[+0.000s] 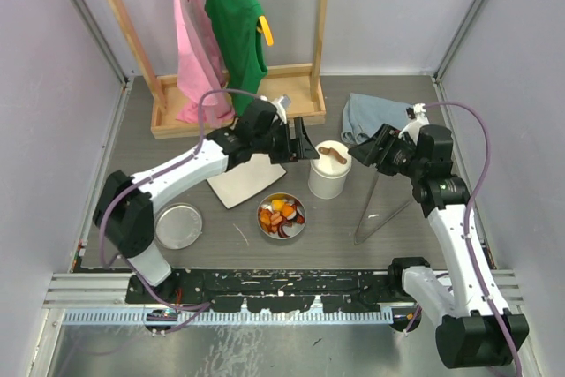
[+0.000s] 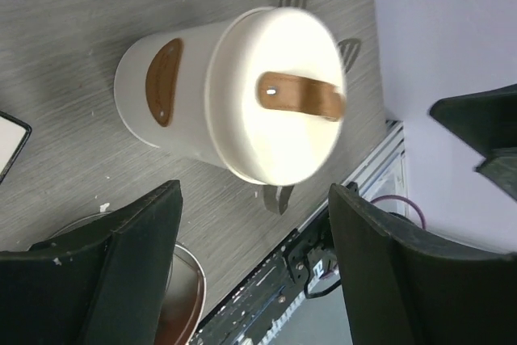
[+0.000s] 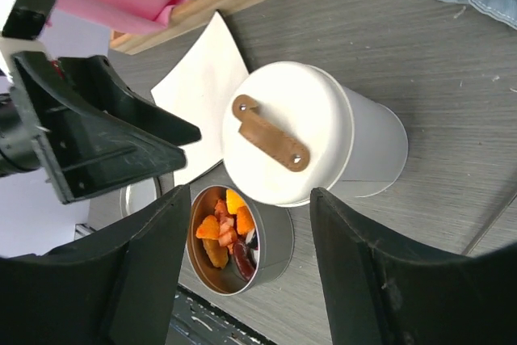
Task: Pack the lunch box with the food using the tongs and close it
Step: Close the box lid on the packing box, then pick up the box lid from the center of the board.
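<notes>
I see both sets of jaws released, nothing held. In the top view, the left gripper (image 1: 309,140) and right gripper (image 1: 378,149) gape at the white cylindrical container with a brown strap-handled lid (image 1: 329,178) from either side, centre frame. The round shiny steel tin (image 3: 279,240) sits just beside it, lower left, open, with orange and dark red food pieces (image 1: 282,214) inside.

What I reckon matters next is the flat round steel lid (image 1: 178,225). It lies lower left, well apart from the tin, by the left arm's base, so the left arm is nearer.

The slim silver tongs (image 1: 366,209) lie flat lower right under the right arm, joint toward the bottom edge, arms splaying up-right. Bare table runs between lid and tin; the white square plate (image 1: 240,184) sits above that path.
</notes>
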